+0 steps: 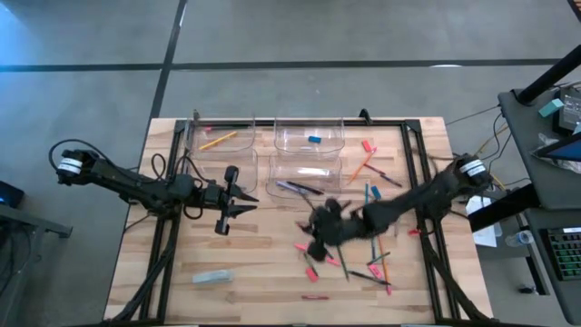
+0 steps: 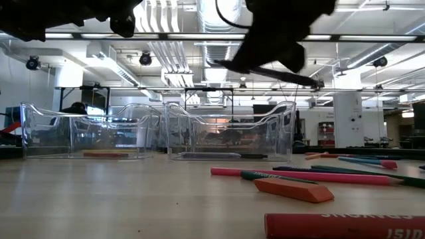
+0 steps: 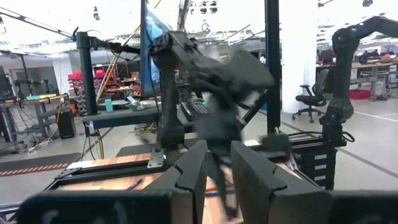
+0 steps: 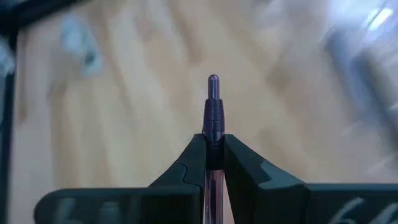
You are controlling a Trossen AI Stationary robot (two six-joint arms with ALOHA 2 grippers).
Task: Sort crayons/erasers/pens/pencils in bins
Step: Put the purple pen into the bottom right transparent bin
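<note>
Bench (image 1: 245,263): a pale wooden top inside a dark frame, carrying four bins at its far side and loose sticks on its right half.
Left arm (image 1: 127,184): reached in from the left edge, stretched level across the bench's left half, well apart from the scattered sticks.
Right arm (image 1: 427,195): came in from the right edge and slanted down toward the middle of the bench, its wrist low over the scatter.
Bins (image 1: 309,138): four clear tubs in two rows of two at the far middle; the far-left one held an orange pencil (image 1: 218,140), the far-right one a blue eraser (image 1: 314,139), the near-right one dark pens (image 1: 295,188).
Left tool (image 1: 238,201): hung just near of the left bins, fingers (image 3: 189,177) a narrow gap apart with nothing between them.
Right tool (image 1: 320,238): clamped on a pen (image 4: 212,115), just near of the near-right bin; in the low view that pen stuck out level, above the bench.
Loose sticks: pencils (image 1: 372,195), pens and crayons (image 1: 311,272) lay crossed over one another on the right half, near and right of the bins.
Eraser, low view (image 2: 295,190): an orange-red one lay flat on the bench, a red crayon nearer the camera.
</note>
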